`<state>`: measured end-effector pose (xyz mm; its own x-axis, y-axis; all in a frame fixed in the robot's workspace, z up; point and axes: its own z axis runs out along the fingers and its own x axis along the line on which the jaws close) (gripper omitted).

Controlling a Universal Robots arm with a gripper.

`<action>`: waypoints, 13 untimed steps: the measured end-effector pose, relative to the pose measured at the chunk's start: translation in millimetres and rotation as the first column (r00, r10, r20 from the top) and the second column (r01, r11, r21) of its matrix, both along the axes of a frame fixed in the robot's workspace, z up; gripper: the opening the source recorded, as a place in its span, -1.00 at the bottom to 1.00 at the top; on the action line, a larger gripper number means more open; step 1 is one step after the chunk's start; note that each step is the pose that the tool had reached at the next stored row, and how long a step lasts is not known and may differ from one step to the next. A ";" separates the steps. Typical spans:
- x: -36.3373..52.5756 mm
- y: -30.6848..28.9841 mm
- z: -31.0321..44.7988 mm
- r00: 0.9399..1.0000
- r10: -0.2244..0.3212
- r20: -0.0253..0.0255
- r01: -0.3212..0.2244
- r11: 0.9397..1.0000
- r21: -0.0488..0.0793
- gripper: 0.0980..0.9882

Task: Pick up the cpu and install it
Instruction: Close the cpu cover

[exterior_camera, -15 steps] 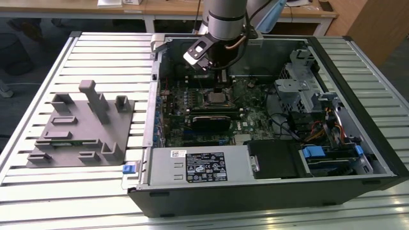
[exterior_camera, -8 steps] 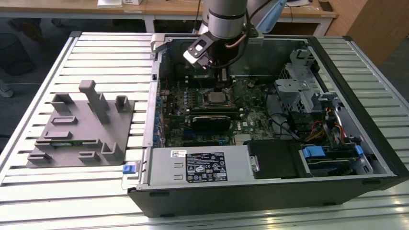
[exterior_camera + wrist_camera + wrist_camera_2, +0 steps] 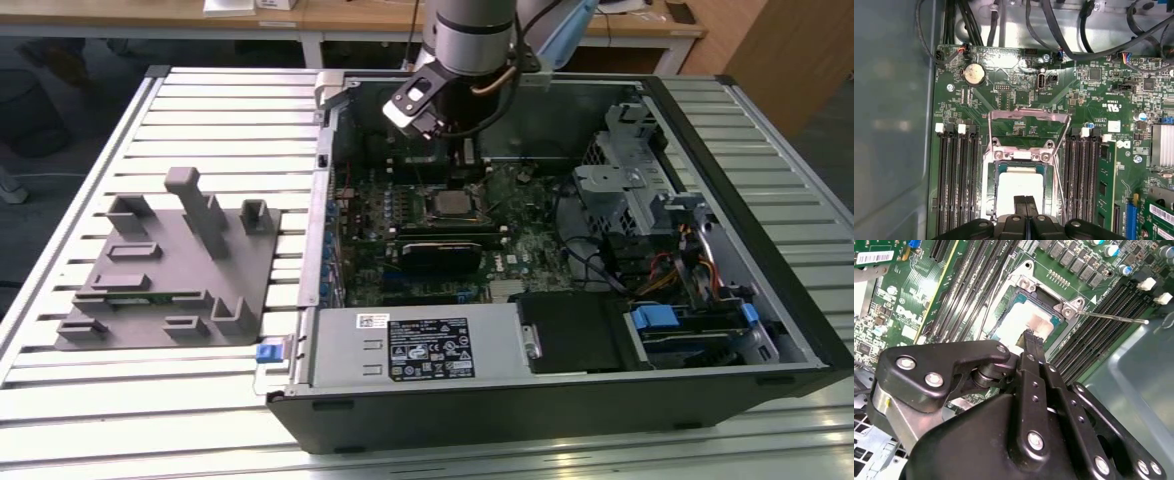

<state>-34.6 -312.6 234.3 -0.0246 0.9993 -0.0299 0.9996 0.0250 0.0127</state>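
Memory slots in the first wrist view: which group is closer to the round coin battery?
The slot group between the cpu and the bare grey case wall; the other slot group lies beyond the cpu.

The exterior view looks down on the open case (image 3: 561, 410); both wrist views closely face its motherboard (image 3: 1019, 100).

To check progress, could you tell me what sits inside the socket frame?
The cpu lies inside the socket frame, pale top showing. The shut gripper covers part of it, so full seating cannot be seen.
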 end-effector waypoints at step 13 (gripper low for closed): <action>0.0 0.0 28.5 1.000 0.000 -0.001 0.000 1.000 0.002 -0.98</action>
<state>-34.6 -312.6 262.8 -0.0246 0.9993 -0.0279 0.9996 0.0250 0.0122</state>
